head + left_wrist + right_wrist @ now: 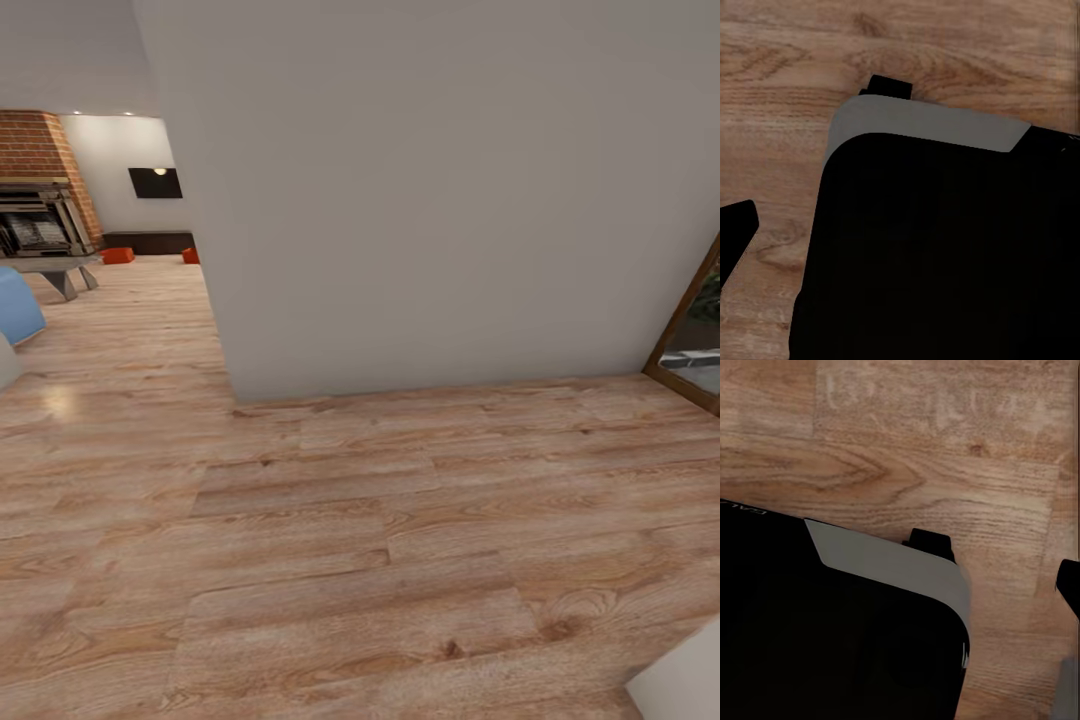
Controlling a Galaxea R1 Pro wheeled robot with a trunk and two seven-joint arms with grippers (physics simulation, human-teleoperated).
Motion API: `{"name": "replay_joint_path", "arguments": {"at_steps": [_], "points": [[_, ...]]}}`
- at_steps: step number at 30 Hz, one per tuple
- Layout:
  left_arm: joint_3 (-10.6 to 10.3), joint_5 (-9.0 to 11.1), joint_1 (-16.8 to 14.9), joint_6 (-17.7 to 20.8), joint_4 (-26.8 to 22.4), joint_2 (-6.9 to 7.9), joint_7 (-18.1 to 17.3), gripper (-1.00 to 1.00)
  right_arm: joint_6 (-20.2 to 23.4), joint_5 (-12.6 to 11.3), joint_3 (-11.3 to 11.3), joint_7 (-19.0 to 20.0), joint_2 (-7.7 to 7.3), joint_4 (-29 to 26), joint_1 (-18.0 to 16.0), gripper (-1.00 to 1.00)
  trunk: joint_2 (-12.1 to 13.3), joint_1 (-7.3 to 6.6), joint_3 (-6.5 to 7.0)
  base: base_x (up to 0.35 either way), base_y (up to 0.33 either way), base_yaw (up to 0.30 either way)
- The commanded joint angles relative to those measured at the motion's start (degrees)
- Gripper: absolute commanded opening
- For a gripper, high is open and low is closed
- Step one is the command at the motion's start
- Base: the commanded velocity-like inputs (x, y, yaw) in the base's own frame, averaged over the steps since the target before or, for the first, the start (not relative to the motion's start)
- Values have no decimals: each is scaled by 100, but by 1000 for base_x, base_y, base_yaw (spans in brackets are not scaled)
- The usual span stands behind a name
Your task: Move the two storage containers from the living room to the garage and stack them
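Observation:
Far off in the living room, the two storage containers show as small orange-red bins on the pale wood floor in front of the long dark cabinet. One container stands left of the other, which the white wall corner partly hides. The left gripper hangs over wood planks beside the robot's black body, with one dark fingertip at the picture's edge and nothing held. In the same way, the right gripper shows one fingertip at the edge, also empty. The garage is out of view.
A large white wall fills the view ahead, its corner near. Left of it the wood floor runs to the brick fireplace, a black TV and a blue seat. A wood-framed opening is at the right.

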Motion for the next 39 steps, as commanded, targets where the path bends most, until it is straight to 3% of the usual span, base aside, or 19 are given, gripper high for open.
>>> {"name": "replay_joint_path", "arguments": {"at_steps": [1, 20, 27, 39], "points": [[25, 36, -6, -29, 13, -1, 5, 100, -15, 9, 13, 4, -1, 4, -3, 100, -2, 3, -5, 340, 0, 0], [25, 36, -6, -29, 13, -1, 5, 100, -15, 17, 13, -5, 8, 4, -3, 100, -2, 3, -119, 340, 0, 118], [25, 36, -6, -29, 13, -1, 5, 100, -38, 18, 13, -5, 2, 4, -3, 100, -2, 3, -124, 340, 0, 270], [25, 36, -6, -29, 13, -1, 5, 100, -42, 23, 13, 2, 8, 4, -3, 100, -2, 3, -111, 340, 0, 82]]}}
